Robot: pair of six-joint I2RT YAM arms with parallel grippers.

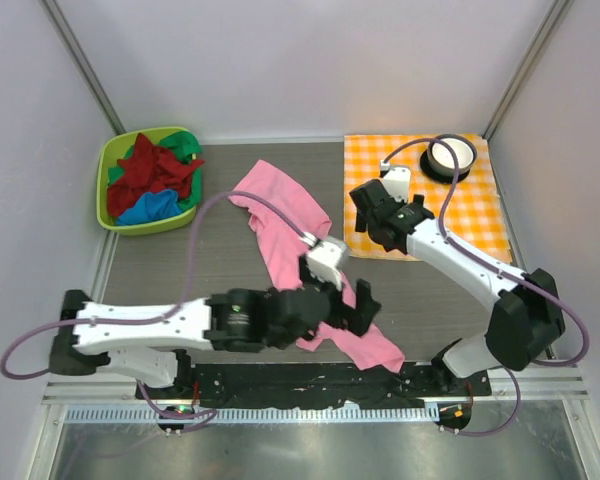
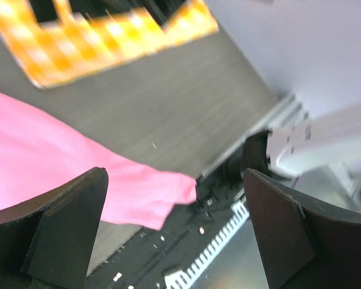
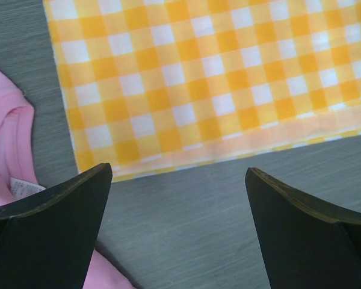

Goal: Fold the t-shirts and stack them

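Note:
A light pink t-shirt (image 1: 285, 235) lies spread in a diagonal strip across the grey table, collar end at the back and one corner near the front edge. My left gripper (image 1: 365, 308) hovers open and empty over its near-right part. In the left wrist view (image 2: 174, 235) the pink corner (image 2: 78, 174) lies between the two fingers. My right gripper (image 1: 363, 212) is open and empty over the front-left part of the checked cloth. Its wrist view (image 3: 180, 229) shows the pink collar with a label (image 3: 9, 150) at left. Dark red, green and blue t-shirts (image 1: 155, 175) are piled in the green basket.
The green basket (image 1: 108, 190) stands at the back left. An orange-and-white checked cloth (image 1: 420, 205) lies at the back right (image 3: 198, 78), with a white bowl (image 1: 450, 155) on a black disc on it. The table's front rail (image 2: 216, 241) is just beyond the shirt's corner.

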